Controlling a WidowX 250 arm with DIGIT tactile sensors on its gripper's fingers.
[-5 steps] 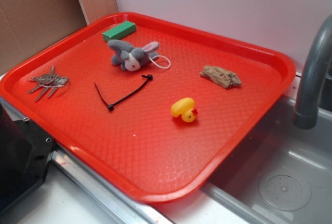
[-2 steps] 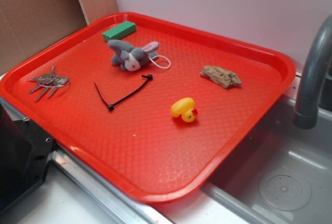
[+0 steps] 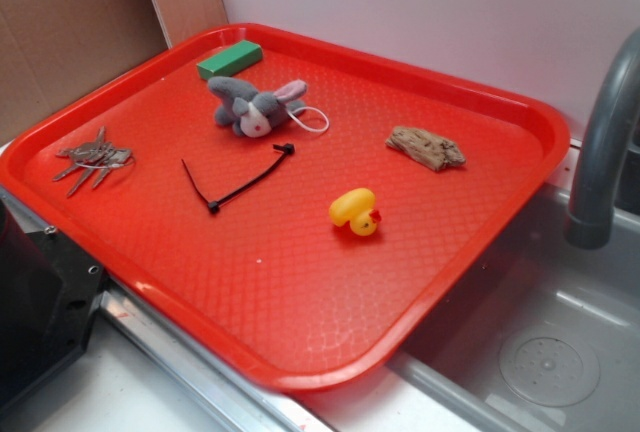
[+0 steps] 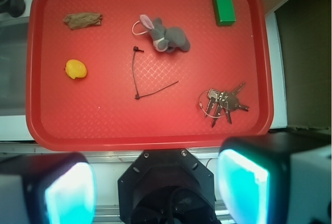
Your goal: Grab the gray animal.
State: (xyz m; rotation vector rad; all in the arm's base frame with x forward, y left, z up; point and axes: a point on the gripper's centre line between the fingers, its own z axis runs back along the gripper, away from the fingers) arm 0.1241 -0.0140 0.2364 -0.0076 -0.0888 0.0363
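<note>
Fingers [image 4: 70,190] spread wide apart, my claw [image 4: 155,185] holds nothing and hangs high outside the near rim of the red tray [image 4: 39,68], as my wrist view shows. The gray animal [image 4: 166,36] lies well ahead of me and slightly right, in the far half, its white loop trailing left. Between us lies a black cable tie [image 4: 139,79], with bare tray around it. A bunch of keys [image 4: 223,102] sits ahead to my right near the near rim; a green block [image 4: 223,7] hugs the far right corner. Off to my left rest a yellow duck [image 4: 75,69] and a brown scrap [image 4: 83,20], clear of the toy.
</note>
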